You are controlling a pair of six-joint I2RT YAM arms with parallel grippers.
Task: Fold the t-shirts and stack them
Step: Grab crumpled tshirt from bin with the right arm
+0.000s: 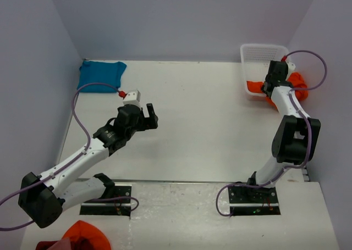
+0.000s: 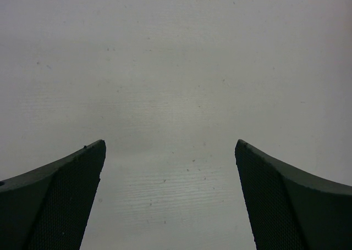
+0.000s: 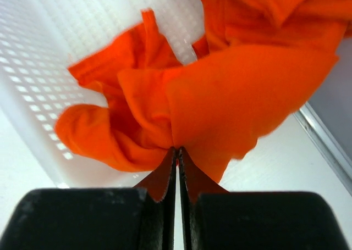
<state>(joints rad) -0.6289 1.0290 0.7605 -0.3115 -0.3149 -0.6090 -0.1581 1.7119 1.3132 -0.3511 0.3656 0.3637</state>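
Laundry duty: the right gripper bites on a fold of the orange shirt, its jaws pressed together with cloth between them, at the white basket in the far right corner of the desk. The shirt is crumpled, partly inside the basket and partly spilling over its right side. The teal shirt lies in the far left corner, well apart from both arms. The left gripper hangs over bare desk left of centre, fingers spread wide, grasping nothing.

The pinch takes only a thin fold near the tips, so the cloth could slide free on a lift. With so much fabric inside the light basket, a pull could also drag or tip the basket. The shirt is likely to come up in a bunch and need spreading before any fold.

Only the right wrist view shows the bite itself; from above, the arm hides it. Only the top view places both shirts and both arms. The left wrist view gives bare desk between open fingers.
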